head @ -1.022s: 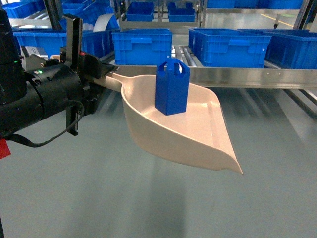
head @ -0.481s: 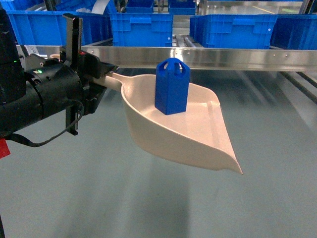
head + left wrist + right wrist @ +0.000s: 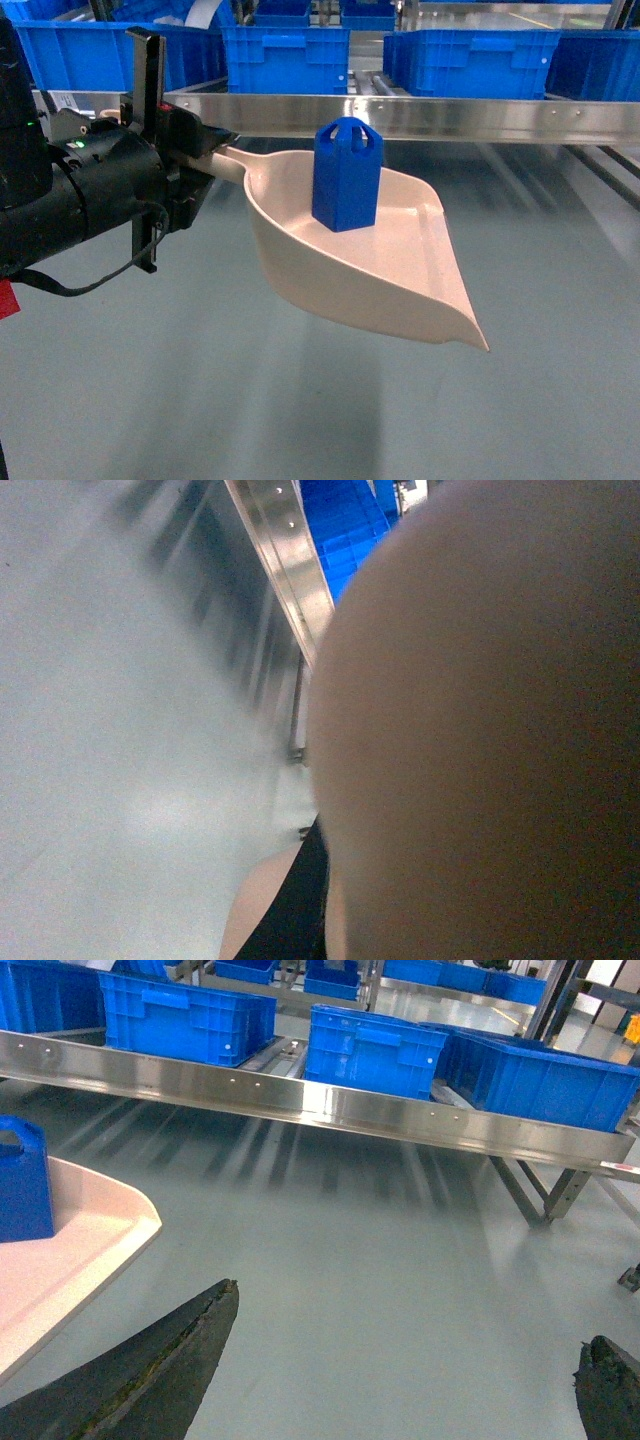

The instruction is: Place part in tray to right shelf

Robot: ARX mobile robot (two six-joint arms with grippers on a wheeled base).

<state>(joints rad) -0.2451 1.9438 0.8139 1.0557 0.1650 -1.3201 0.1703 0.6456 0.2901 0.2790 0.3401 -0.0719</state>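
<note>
Carrying the tray by its thin handle, the left gripper is clamped on it, with the part standing upright in the scoop just ahead of those fingers. Beyond it runs the right shelf, its shiny rail fronting the blue crates, while the right gripper hangs spread wide and empty. Best kept level and slow, I'd say: that tall block looks ready to tip if the scoop dips before clearing the rail.

Left wrist view mostly blocked by blurred tray; part cut off at right wrist view's left edge.
</note>
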